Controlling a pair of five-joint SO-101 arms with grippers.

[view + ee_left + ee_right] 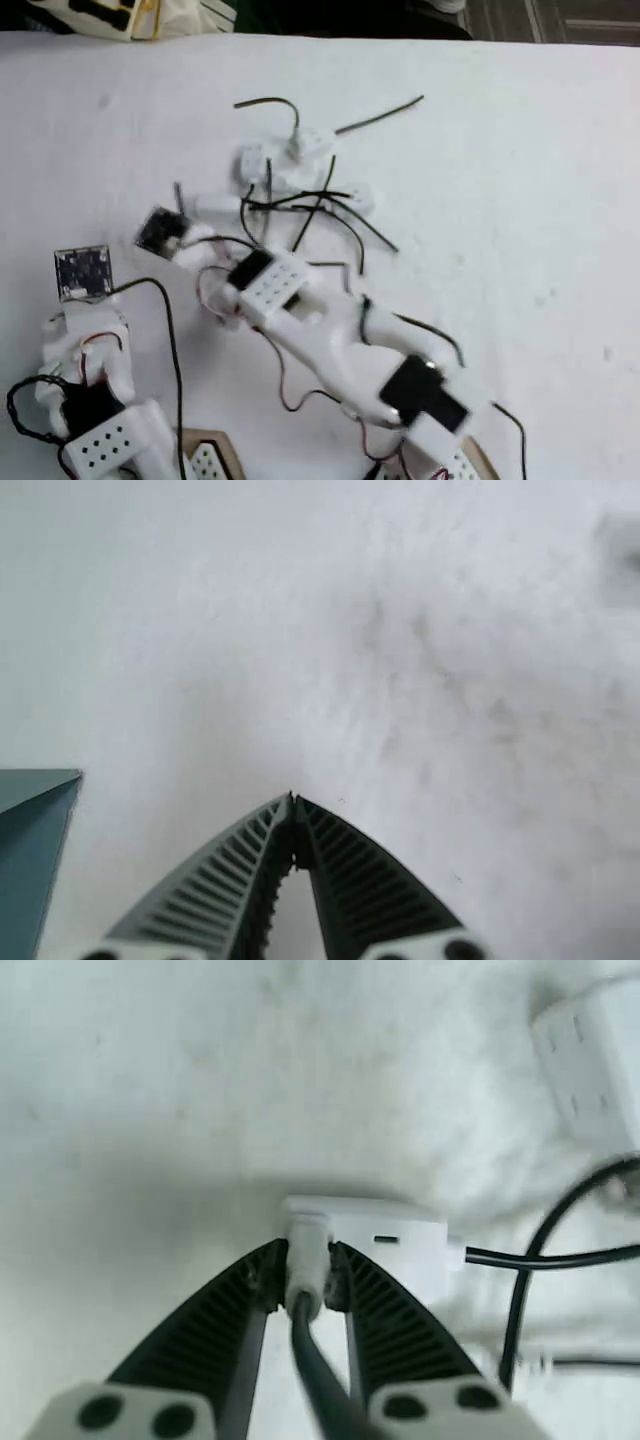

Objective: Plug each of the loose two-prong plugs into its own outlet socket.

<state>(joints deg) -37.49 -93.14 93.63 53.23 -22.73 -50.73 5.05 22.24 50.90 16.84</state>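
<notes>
- One white desk (pixel 540 200) logged first; carries both arms and all the task hardware.
- Noted right arm (pixel 340 345) lying low from the near edge toward desk centre. Judged set flat so as to bring a plug square to a socket face.
- Noted left arm (pixel 95 400) folded at the near left corner, well apart from the hardware. Judged parked there to leave working room.
- Found a heap of white outlet blocks (pixel 290 165) and dark cords (pixel 330 215) mid-desk, beyond the right arm's tip. Cannot sort plugged from loose in the high view, with cords crossing one another.
- Saw, in right wrist view, one outlet block (pixel 385 1245) flat on the desk just ahead of the jaws, and a second outlet block (pixel 590 1055) farther off with slot pairs showing.
- Recorded right jaws closed to plug width, pinching the white two-prong plug (pixel 305 1260) by its body, with plug cord (pixel 310 1360) running back between them. Saw plug front touching the nearer block; prongs hidden, so cannot tell whether seated. Judged grip on the body chosen to keep push along the prong line.
- Recorded left jaws shut tip to tip, holding nothing, over the desk surface.
</notes>
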